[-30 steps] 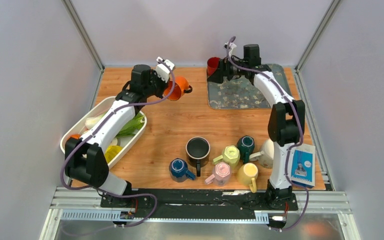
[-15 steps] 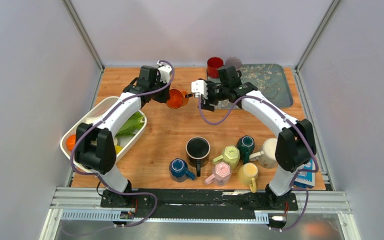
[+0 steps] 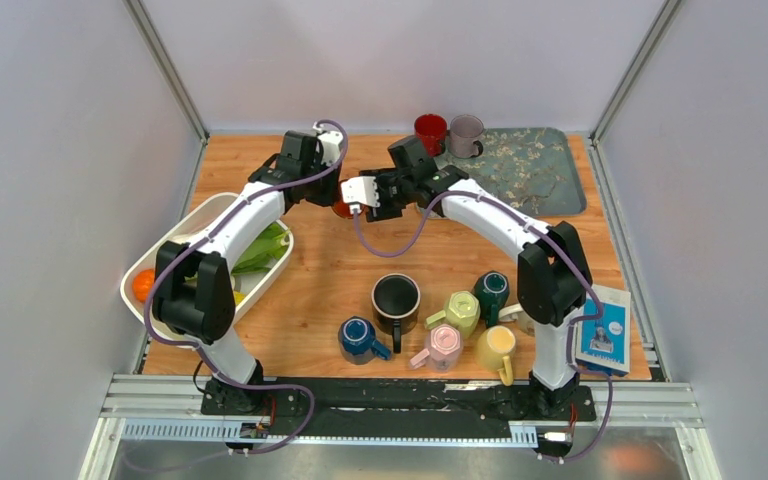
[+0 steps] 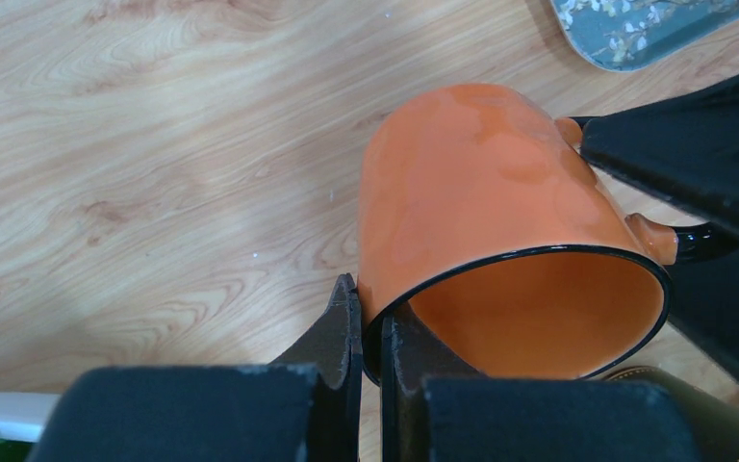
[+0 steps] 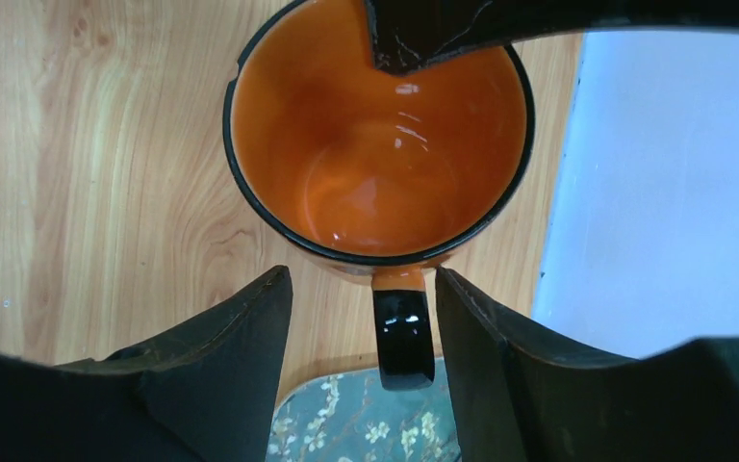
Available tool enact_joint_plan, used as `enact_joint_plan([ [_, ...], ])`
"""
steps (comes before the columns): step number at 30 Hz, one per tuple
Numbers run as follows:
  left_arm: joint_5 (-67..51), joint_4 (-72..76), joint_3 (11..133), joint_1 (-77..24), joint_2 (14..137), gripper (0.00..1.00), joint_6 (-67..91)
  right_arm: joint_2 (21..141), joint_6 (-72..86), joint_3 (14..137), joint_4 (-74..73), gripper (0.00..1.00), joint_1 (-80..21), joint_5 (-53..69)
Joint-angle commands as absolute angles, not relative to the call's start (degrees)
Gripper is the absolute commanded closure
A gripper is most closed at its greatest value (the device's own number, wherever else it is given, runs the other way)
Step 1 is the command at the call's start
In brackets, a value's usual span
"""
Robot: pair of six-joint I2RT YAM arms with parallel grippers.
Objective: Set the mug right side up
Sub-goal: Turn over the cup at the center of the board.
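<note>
One orange mug (image 4: 481, 192) hangs tilted over the wooden table (image 3: 330, 262), grey walls (image 3: 400, 60) around. The left gripper (image 4: 370, 322) pinches its rim (image 4: 539, 253); the right gripper (image 5: 361, 281) straddles its handle (image 5: 404, 337), jaws apart.

The top camera looks down over the whole table (image 3: 340, 265) from above its near edge. Both wrist cameras look closely at the orange mug (image 4: 481, 173), which all three views share.

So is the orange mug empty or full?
Empty: the right wrist view looks into the orange mug and shows only its bare glossy bottom.
</note>
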State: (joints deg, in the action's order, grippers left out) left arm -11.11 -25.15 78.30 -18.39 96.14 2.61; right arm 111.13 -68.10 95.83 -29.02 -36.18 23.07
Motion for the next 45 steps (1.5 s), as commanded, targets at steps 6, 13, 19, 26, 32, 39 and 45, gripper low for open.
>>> enact_joint_plan([
  [6, -11.4, -20.8, 80.8, -18.8, 94.9, 1.00, 5.1, 111.4, -74.7, 97.2, -28.3, 0.57, -38.4, 19.0],
  [13, -12.4, -20.2, 80.3, -18.8, 94.1, 1.00, 5.6, 114.2, -75.9, 98.4, -29.8, 0.75, -38.6, 16.6],
  [19, -14.1, -20.1, 79.8, -18.8, 94.0, 1.00, 6.0, 116.7, -75.8, 99.6, -30.0, 0.66, -39.0, 14.3],
  [26, -17.3, -19.2, 79.3, -18.8, 94.1, 1.00, 7.4, 117.5, -73.4, 99.9, -29.8, 1.00, -39.0, 14.9],
  [32, -15.9, -17.0, 78.9, -18.7, 92.6, 0.51, 9.1, 115.8, -63.3, 100.4, -28.7, 1.00, -35.9, 15.2],
  [39, -14.3, -15.2, 80.7, -18.3, 90.4, 0.34, 10.0, 106.9, -53.1, 94.1, -28.7, 1.00, -28.5, 22.4],
  [45, -12.6, -16.2, 80.2, -18.2, 90.1, 0.35, 8.2, 103.5, -40.0, 93.7, -28.2, 1.00, -18.0, 32.1],
])
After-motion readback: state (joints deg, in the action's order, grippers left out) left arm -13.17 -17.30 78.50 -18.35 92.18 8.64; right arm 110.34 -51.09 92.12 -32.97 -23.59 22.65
